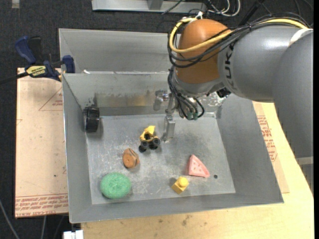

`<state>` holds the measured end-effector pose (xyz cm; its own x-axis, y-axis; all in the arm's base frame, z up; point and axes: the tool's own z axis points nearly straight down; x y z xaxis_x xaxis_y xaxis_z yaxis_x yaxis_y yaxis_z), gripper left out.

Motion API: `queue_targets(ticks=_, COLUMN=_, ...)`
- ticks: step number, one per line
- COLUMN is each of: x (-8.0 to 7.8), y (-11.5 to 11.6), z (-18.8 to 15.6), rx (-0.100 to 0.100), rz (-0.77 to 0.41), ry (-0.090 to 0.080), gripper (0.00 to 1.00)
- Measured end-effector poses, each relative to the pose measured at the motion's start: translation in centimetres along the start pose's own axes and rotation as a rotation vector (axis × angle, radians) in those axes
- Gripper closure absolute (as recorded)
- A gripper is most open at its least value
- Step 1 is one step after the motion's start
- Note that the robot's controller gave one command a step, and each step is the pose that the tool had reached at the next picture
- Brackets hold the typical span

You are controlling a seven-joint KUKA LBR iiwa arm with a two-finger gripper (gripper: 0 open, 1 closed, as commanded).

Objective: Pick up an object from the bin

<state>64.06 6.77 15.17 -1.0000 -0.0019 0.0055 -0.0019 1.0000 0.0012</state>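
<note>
My gripper (pixel 169 131) hangs below the orange-domed wrist over the middle of the bin, one grey finger pointing down to the floor. Just left of that fingertip lies a small yellow toy vehicle with black wheels (pixel 148 138), close to the finger but not between any fingers. A brown oval piece (pixel 130 158) rests a little further to the lower left. To the lower right of the gripper lies a pink wedge (pixel 197 166).
A green round scrubber (pixel 115 184) sits in the near left corner. A small yellow block (pixel 180 184) lies by the front wall. A black roll-shaped object (pixel 91 119) leans at the left wall. The arm covers the bin's far right side.
</note>
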Motion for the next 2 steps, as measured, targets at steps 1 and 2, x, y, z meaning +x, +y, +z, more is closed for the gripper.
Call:
queue_targets(ticks=1, x=-0.18, y=-0.05, z=-0.53, rx=-0.001, rz=0.002, ry=-0.008, gripper=1.00)
queue_targets(ticks=2, x=-0.18, y=-0.06, z=-0.53, rx=-0.001, rz=0.003, ry=-0.008, gripper=0.00)
